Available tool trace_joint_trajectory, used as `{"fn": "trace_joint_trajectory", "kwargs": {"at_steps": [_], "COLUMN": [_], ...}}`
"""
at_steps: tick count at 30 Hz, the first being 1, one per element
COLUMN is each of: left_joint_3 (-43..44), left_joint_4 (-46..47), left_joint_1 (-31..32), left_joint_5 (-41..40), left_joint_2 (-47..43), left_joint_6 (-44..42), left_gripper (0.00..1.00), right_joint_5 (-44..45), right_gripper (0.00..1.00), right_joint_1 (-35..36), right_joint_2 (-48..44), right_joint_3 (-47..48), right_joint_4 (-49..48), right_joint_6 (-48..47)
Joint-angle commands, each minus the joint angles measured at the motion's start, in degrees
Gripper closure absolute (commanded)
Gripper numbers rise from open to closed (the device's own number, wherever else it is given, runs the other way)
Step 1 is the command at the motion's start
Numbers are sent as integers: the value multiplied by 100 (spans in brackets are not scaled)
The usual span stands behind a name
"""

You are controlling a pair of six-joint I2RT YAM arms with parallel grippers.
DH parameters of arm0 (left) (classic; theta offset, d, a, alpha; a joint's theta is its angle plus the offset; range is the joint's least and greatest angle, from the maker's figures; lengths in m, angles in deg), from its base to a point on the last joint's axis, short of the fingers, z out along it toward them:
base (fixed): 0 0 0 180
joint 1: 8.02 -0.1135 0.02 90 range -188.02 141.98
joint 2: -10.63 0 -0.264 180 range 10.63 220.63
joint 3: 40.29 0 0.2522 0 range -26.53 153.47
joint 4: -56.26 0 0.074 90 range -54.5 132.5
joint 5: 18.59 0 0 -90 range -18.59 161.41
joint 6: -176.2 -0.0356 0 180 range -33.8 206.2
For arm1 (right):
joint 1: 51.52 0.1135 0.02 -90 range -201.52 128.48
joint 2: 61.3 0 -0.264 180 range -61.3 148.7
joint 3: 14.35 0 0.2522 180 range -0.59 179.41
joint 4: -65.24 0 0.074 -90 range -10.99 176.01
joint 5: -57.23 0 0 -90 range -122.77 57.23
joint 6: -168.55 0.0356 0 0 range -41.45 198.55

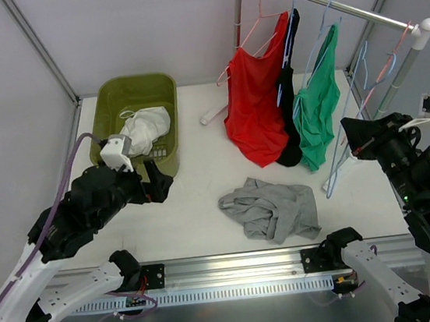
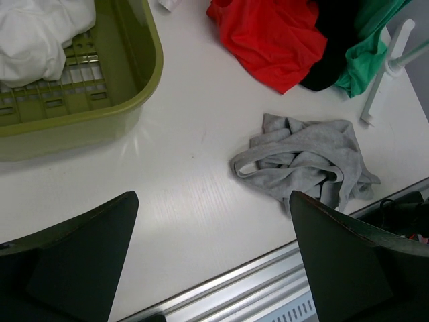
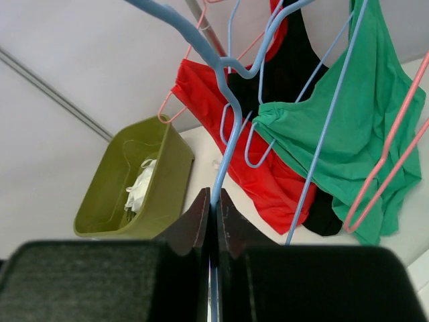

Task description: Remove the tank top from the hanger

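A grey tank top (image 1: 272, 209) lies crumpled on the table, off any hanger; it also shows in the left wrist view (image 2: 308, 161). My right gripper (image 1: 350, 132) is shut on the wire of a bare blue hanger (image 3: 228, 134), pinched between its fingertips (image 3: 214, 201), beside the rack's right end. Red (image 1: 255, 101), black (image 1: 288, 81) and green (image 1: 317, 101) tank tops hang on hangers from the rack rail (image 1: 337, 3). My left gripper (image 1: 163, 187) is open and empty (image 2: 213, 198), above the table left of the grey top.
A green basket (image 1: 131, 82) with a white garment (image 1: 148, 126) stands at the back left, close to the left gripper. An empty pink hanger hangs at the rail's right end. The rack's white feet (image 1: 332, 186) rest on the table.
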Motion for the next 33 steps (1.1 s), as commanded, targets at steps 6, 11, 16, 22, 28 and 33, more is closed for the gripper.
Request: {"fn": "trace_joint_trajectory", "kwargs": {"at_steps": [6, 11, 16, 22, 28, 33], "left_joint_3": [-189, -734, -1289, -1376, -1412, -1429], "left_joint_4": [-623, -509, -324, -192, -131, -122], "left_joint_1": [18, 18, 18, 18, 18, 18], "left_joint_5": [-188, -425, -505, -303, -294, -285], "left_joint_2": [-425, -460, -530, -627, -767, -829], "left_joint_6": [-566, -725, -769, -848, -857, -866], "left_gripper": [1, 2, 1, 1, 2, 1], "right_joint_5": [384, -201, -1294, -1804, -1945, -2156], "right_gripper": [100, 100, 100, 100, 100, 100], "right_joint_1": [-10, -763, -1653, -2180, -2690, -2788], "right_joint_2": [1299, 2259, 3129, 3868, 4352, 4283], "right_joint_3": [641, 1468, 2329, 3025, 2990, 2317], "right_joint_4": [-126, -108, -117, -108, -169, -388], "right_joint_6": [-193, -317, 61, 359, 386, 342]}}
